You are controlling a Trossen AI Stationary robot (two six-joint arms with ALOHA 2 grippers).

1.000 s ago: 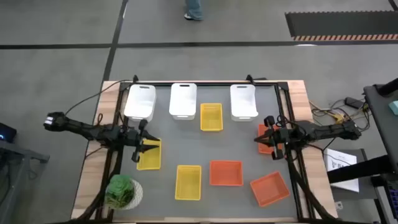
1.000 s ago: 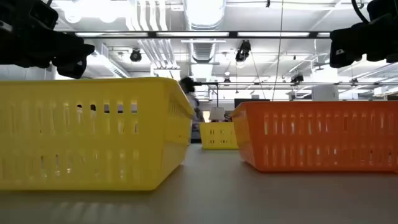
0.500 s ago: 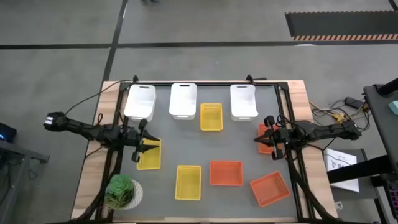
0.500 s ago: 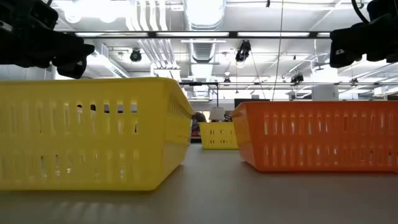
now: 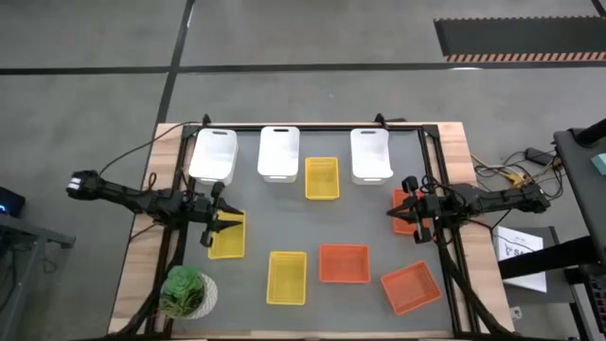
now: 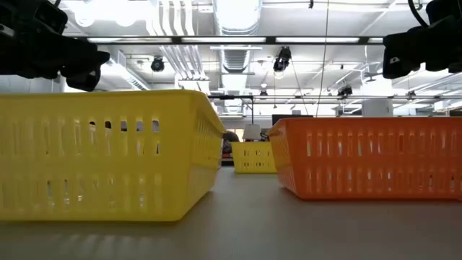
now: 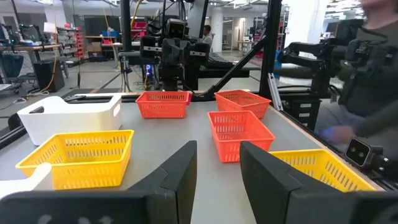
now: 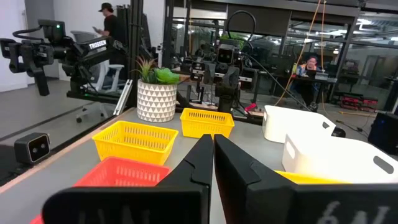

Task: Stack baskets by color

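Three white baskets (image 5: 213,156) (image 5: 279,153) (image 5: 371,154) stand in a row along the far side. Yellow baskets sit at the centre far (image 5: 322,178), the left (image 5: 227,235) and the near middle (image 5: 287,278). Orange baskets rest at the near middle (image 5: 345,263), the near right (image 5: 410,287) and the right edge (image 5: 407,210). My left gripper (image 5: 216,227) (image 7: 217,180) hovers open above the left yellow basket. Above the right-edge orange basket (image 8: 118,177) my right gripper (image 5: 398,210) (image 8: 211,162) hangs shut. Neither touches a basket.
A green potted plant (image 5: 185,292) stands at the table's near left corner. Black frame rails (image 5: 437,161) run along the table's sides. The middle strip of the grey mat (image 5: 284,213) lies bare between the basket rows.
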